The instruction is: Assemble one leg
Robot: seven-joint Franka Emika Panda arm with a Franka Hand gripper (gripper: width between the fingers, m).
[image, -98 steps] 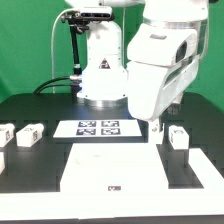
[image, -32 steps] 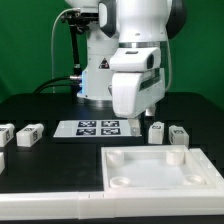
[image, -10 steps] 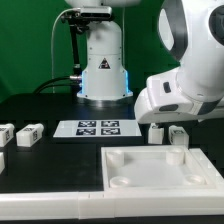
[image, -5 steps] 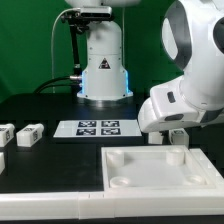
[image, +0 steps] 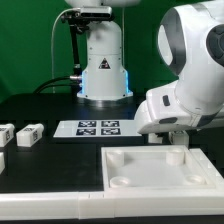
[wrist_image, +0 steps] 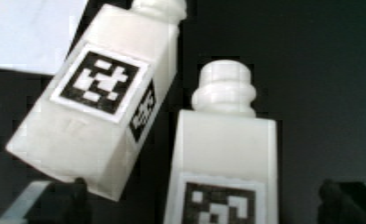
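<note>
Two legs, white stubby posts with black-and-white tags, lie side by side on the black table at the exterior view's right, behind the panel. Both legs are partly hidden by my gripper (image: pixel 177 131). In the wrist view the nearer leg (wrist_image: pixel 224 152) lies between my open fingers, with a gap on each side. The second leg (wrist_image: pixel 103 95) lies tilted beside it. My gripper (wrist_image: pixel 201 200) holds nothing.
A large flat white panel (image: pixel 200 182) with round sockets lies in front. The marker board (image: pixel 97 127) lies at the table's middle, and its corner shows in the wrist view. Two more legs (image: pixel 28 134) lie at the exterior view's left, and the robot's base (image: pixel 103 60) stands behind.
The arm moved slightly further to the exterior view's right and came down over the two right-hand legs. In the last half second it moved only slightly lower.
</note>
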